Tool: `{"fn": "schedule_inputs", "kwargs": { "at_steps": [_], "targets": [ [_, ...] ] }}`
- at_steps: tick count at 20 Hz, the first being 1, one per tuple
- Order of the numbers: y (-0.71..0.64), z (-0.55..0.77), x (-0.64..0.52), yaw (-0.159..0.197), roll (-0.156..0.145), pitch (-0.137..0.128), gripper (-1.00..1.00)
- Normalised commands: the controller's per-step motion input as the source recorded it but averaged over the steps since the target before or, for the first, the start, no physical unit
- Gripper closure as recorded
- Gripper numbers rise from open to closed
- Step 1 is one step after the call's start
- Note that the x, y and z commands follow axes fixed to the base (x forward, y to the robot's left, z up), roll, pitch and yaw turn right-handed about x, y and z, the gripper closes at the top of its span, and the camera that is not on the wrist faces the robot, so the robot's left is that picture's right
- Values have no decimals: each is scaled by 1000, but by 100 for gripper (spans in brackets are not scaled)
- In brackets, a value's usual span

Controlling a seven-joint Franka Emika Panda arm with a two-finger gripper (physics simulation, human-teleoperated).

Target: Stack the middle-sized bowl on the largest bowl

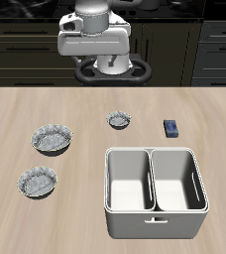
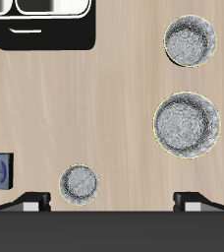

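Observation:
The largest bowl (image 1: 53,138), grey, speckled and fluted, sits on the wooden table, and also shows in the wrist view (image 2: 187,124). The middle-sized bowl (image 1: 38,182) sits apart from it, nearer the table's front edge, and shows in the wrist view too (image 2: 191,41). A tiny grey bowl (image 1: 119,120) stands farther back, near the table's middle (image 2: 82,183). My gripper (image 1: 103,62) hangs high over the table's back, open and empty, well away from all three bowls. Its fingertips (image 2: 30,200) show wide apart in the wrist view.
A white two-compartment bin (image 1: 155,203) stands near the table's front edge and shows dark in the wrist view (image 2: 45,34). A small blue box (image 1: 171,128) lies behind it, beside the tiny bowl (image 2: 0,170).

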Motion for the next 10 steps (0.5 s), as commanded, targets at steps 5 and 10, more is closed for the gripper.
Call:
{"fn": "schedule_inputs", "kwargs": {
  "at_steps": [5, 10],
  "targets": [
    [-501, -1, 223, -25, -14, -15, -100],
    [-416, 56, 156, -56, 21, -26, -100]
  ]
}}
